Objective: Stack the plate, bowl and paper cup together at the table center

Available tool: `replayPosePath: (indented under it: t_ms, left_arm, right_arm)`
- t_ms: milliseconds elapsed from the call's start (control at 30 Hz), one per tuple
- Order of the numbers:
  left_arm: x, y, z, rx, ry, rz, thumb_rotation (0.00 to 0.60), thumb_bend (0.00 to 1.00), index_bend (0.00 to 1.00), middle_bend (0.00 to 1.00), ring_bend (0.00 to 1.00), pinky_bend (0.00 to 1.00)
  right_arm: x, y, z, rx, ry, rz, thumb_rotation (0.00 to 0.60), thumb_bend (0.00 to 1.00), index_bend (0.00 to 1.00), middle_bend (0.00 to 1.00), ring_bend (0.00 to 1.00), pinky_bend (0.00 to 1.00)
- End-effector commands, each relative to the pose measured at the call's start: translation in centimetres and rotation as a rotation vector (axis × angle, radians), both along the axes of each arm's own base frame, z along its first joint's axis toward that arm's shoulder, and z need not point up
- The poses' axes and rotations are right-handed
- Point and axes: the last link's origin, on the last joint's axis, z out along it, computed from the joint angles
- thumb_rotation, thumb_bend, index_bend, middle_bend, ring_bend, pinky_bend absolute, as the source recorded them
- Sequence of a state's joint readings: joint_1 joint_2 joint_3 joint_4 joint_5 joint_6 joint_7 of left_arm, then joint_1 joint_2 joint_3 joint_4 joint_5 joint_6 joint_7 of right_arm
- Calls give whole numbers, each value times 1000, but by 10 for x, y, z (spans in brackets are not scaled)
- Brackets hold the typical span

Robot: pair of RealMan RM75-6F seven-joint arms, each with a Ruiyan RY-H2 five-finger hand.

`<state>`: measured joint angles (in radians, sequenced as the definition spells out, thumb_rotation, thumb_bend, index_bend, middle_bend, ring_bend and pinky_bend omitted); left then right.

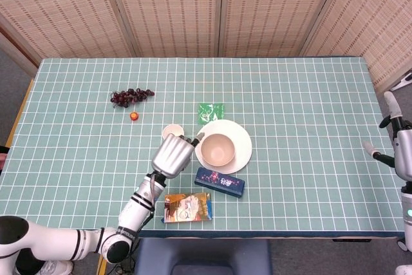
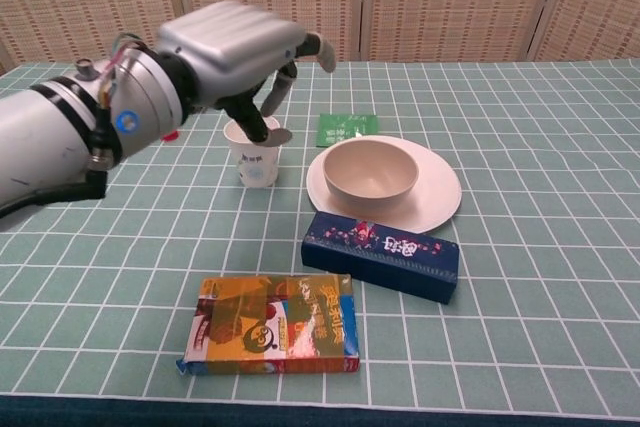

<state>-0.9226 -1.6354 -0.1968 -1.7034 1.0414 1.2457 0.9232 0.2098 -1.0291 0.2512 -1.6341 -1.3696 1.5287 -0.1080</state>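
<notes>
I had my left hand (image 2: 235, 52) up over the paper cup (image 2: 254, 154), left of centre in the chest view, fingers (image 2: 300, 51) spread and curled downward, holding nothing; one fingertip hung right at the cup's rim, though I could not tell whether it touched. In the head view the same left hand (image 1: 172, 157) covered the near part of the paper cup (image 1: 170, 131), with much of its open mouth showing above it.

The bowl (image 2: 370, 169) sat upright on the plate (image 2: 436, 195), just right of the cup, both near the middle of the frame. From above, the bowl (image 1: 217, 149) lay inside the plate (image 1: 241, 136) toward its lower left side. The cup stood on the table (image 2: 540, 127) beside the plate, apart from it.

Behind the plate a green packet (image 2: 347, 128) lay flat, its near edge right at the plate's far rim. In front of the plate a dark blue box (image 2: 381, 255) lay at a slant, and nearer the bottom edge an orange and yellow box (image 2: 271, 324) lay flat. In the upper left of the head view I had a bunch of dark grapes (image 1: 131, 96) with a small orange cap (image 1: 134, 116) just below it.

My right hand (image 1: 394, 134) sat at the far right edge of the head view, off beyond the table; I could not tell how its fingers lay.
</notes>
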Motion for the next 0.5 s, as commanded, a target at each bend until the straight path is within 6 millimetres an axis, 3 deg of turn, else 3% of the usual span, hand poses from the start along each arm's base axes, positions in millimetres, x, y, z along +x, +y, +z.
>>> replayPosePath:
  t_ms: [33,233,500]
  left_arm:
    - [-20,-1,26,34,-44,49,600,258,203,571,573,918]
    - [-56,5,61,86,-70,158,600,258,207,450,493,804]
    - [-116,9,93,141,-46,310,600,258,199,278,264,411]
  right_arm:
    - [1,0,-1,5,1,2,600,0,39,492,609,894]
    - [2,-1,-7,43,-5,9,600,0,39,491,608,894]
    - [0,-2,-18,160,7,-6,600,0,39,426,530,793]
